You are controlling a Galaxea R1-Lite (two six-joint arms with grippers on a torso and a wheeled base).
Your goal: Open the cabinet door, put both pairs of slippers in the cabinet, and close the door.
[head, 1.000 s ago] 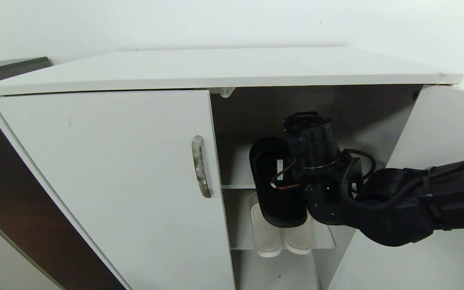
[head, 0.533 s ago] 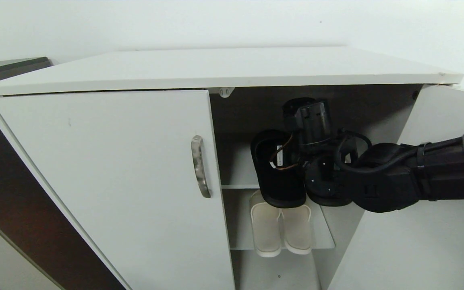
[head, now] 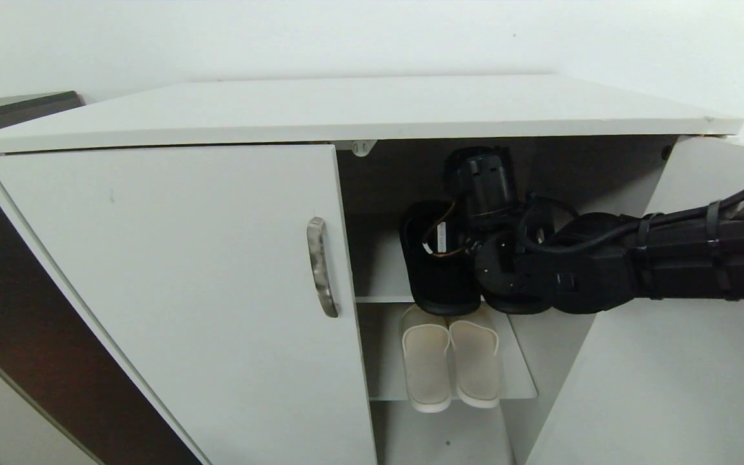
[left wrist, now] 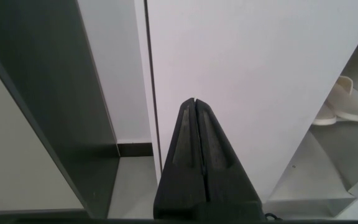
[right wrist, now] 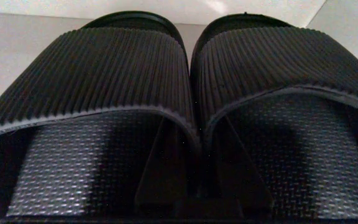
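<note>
A: Where is the pair of black ribbed rubber slippers (head: 440, 258)?

B: Inside the white wooden cabinet (head: 346, 106), in the top part. The two slippers are side by side, toes pointing in. Their heels are right at the front edge of the upper shelf (head: 382, 299). I can't tell if they touch it.

A: Who has them?

B: The right end effector (right wrist: 196, 171). In the right wrist view its fingers (right wrist: 160, 165) go in under the ribbed straps. They pinch the two middle walls of the slippers together, so both slippers are held at once. The black right arm (head: 604, 265) comes in from the open side.

A: What about the other pair?

B: The pair of cream rubber slippers (head: 449, 365) lies flat on the lower shelf (head: 520, 387), just under the black ones. They touch each other, and their heels stick out a little over the front edge.

A: And the doors?

B: The left white door (head: 185, 290) with the silver metal handle (head: 321, 267) is closed. The right white door (head: 669, 387) is swung wide open.

A: Where is the other end effector?

B: The left end effector (left wrist: 194, 111) is low down, pointing at the front of the closed door. Its two fingers are pressed tight together with nothing between them. Off to one side of it, the cream slippers (left wrist: 344, 102) sit on their shelf.
</note>
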